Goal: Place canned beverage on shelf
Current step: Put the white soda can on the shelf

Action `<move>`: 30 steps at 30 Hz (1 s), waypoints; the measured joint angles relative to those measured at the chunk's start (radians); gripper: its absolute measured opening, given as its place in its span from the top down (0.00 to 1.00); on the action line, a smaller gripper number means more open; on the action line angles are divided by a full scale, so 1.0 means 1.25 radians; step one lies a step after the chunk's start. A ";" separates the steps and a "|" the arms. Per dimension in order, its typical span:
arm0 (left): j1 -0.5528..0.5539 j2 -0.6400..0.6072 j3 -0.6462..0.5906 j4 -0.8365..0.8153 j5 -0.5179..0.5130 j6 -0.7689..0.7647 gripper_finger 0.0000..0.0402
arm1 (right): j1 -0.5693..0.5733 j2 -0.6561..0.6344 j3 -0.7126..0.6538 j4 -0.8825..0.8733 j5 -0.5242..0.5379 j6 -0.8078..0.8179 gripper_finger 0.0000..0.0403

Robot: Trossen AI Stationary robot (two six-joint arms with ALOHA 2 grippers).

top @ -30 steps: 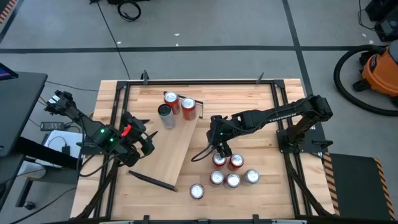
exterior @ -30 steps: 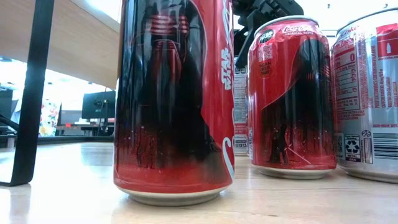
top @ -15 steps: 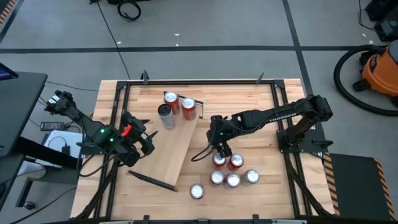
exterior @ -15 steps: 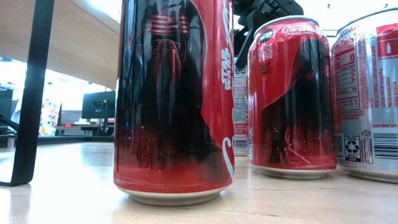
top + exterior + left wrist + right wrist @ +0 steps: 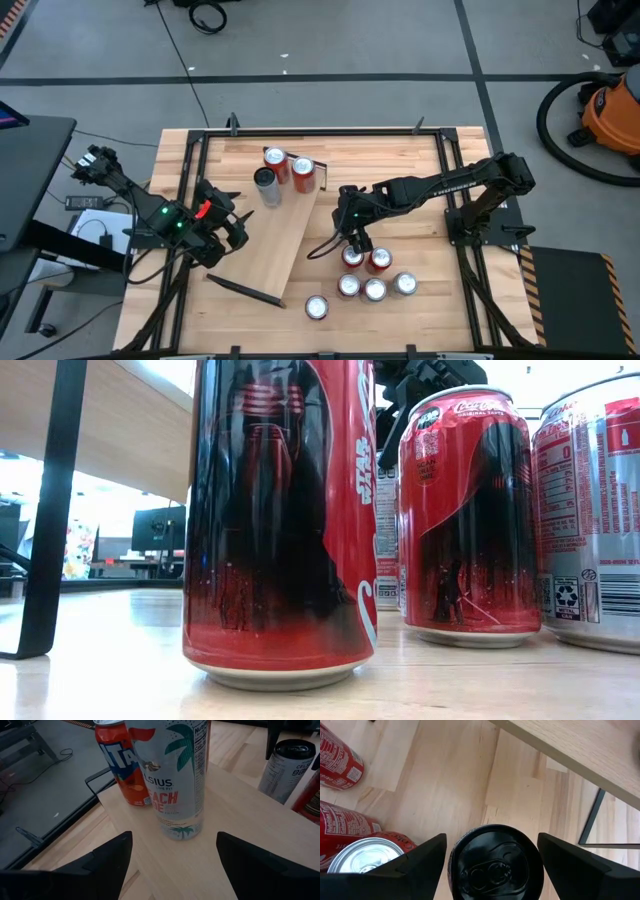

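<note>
My right gripper (image 5: pixel 352 243) is open and points down over a black-topped can (image 5: pixel 495 865) at the far end of a cluster of red cans (image 5: pixel 375 280) on the tabletop. Its fingers (image 5: pixel 420 862) stand on either side of the can's top, close beside it. The shelf (image 5: pixel 285 235) is a pale plank raised slantwise above the table, with three cans (image 5: pixel 275 165) standing on its far end. My left gripper (image 5: pixel 225 232) is open and empty at the shelf's left side. In the left wrist view (image 5: pixel 172 840) it faces a white can (image 5: pixel 172 780) and an orange can (image 5: pixel 120 765).
A single red can (image 5: pixel 317 307) stands near the table's near edge; it is the largest can in the low view (image 5: pixel 280 520). The shelf's dark end bar (image 5: pixel 245 291) lies at the near left. The black table frame (image 5: pixel 190 170) runs along the edges. Bare wood shows at the far right (image 5: pixel 400 160).
</note>
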 joint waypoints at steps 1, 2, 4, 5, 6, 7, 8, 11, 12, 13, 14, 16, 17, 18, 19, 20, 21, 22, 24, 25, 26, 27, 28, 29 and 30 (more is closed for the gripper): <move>0.000 0.000 0.000 0.000 0.000 0.000 0.25 | 0.000 0.000 0.000 0.000 0.000 0.000 0.20; 0.000 0.000 0.000 0.001 0.000 0.000 0.25 | 0.000 0.000 0.000 0.000 0.000 0.000 0.20; 0.000 0.000 0.000 0.002 0.000 0.000 0.25 | 0.000 0.000 0.000 0.000 0.000 0.000 0.20; 0.000 0.000 0.000 0.002 0.000 0.000 0.25 | 0.000 0.000 0.000 0.000 0.000 0.000 0.20; 0.000 0.000 0.000 0.002 0.000 0.000 0.25 | 0.000 0.000 0.000 0.000 0.000 0.000 0.20; 0.000 0.000 0.000 0.002 0.000 0.000 0.25 | 0.000 0.000 0.000 0.000 0.000 0.000 0.20; 0.000 0.000 0.000 0.002 0.000 0.000 0.25 | 0.000 0.000 0.000 0.000 0.000 0.000 0.20; 0.000 0.000 0.000 0.003 0.000 0.000 0.25 | 0.000 0.000 0.000 0.000 0.000 0.000 0.20; 0.000 0.000 0.000 0.003 0.000 0.000 0.25 | 0.000 0.000 0.000 0.000 0.000 0.000 0.20; 0.000 0.000 0.000 0.003 0.000 0.000 0.25 | 0.000 0.000 0.000 0.000 0.000 0.000 0.20; 0.000 0.000 0.000 0.003 0.000 0.000 0.25 | 0.000 0.000 0.000 0.000 0.000 0.000 0.20; 0.000 0.000 0.000 0.003 0.000 0.000 0.25 | 0.000 0.000 0.000 0.000 0.000 0.000 0.20; 0.000 0.000 0.000 0.003 0.000 0.000 0.25 | 0.000 0.000 0.000 0.000 0.000 0.000 0.20; 0.000 0.000 0.000 0.003 0.000 0.000 0.25 | 0.000 0.000 0.000 0.000 0.000 0.000 0.20; 0.000 0.000 0.000 0.003 0.000 0.000 0.25 | 0.000 0.000 0.000 0.000 0.000 0.000 0.20; 0.000 0.000 0.000 0.003 0.000 0.000 0.25 | 0.000 0.000 0.000 0.000 0.000 0.000 0.20; 0.000 0.000 0.000 0.003 0.000 0.000 0.25 | 0.000 0.000 0.000 0.000 0.000 0.001 0.20; 0.000 0.000 0.000 0.003 0.000 0.000 0.25 | 0.000 0.000 0.000 0.000 0.000 0.002 0.20; 0.000 0.000 0.000 0.003 0.000 0.000 0.25 | 0.000 0.000 0.000 0.000 0.000 0.005 0.20; 0.000 0.000 0.000 0.003 0.000 0.000 0.25 | 0.000 0.000 0.000 0.000 0.000 0.005 0.20; 0.000 0.000 0.000 0.003 0.000 0.000 0.25 | 0.000 0.000 0.000 0.000 0.000 0.005 0.20; 0.000 0.000 0.000 0.003 0.000 0.000 0.25 | 0.000 0.000 0.000 0.000 0.000 0.005 0.20; 0.000 0.000 0.000 0.003 0.000 0.000 0.25 | 0.000 0.000 0.000 0.000 0.000 0.005 0.20; 0.000 0.000 0.000 0.003 0.000 0.000 0.25 | 0.000 0.000 0.000 0.000 0.000 0.005 0.20; 0.000 0.000 0.000 0.003 0.000 0.000 0.25 | 0.000 0.000 0.000 0.000 0.000 0.005 0.20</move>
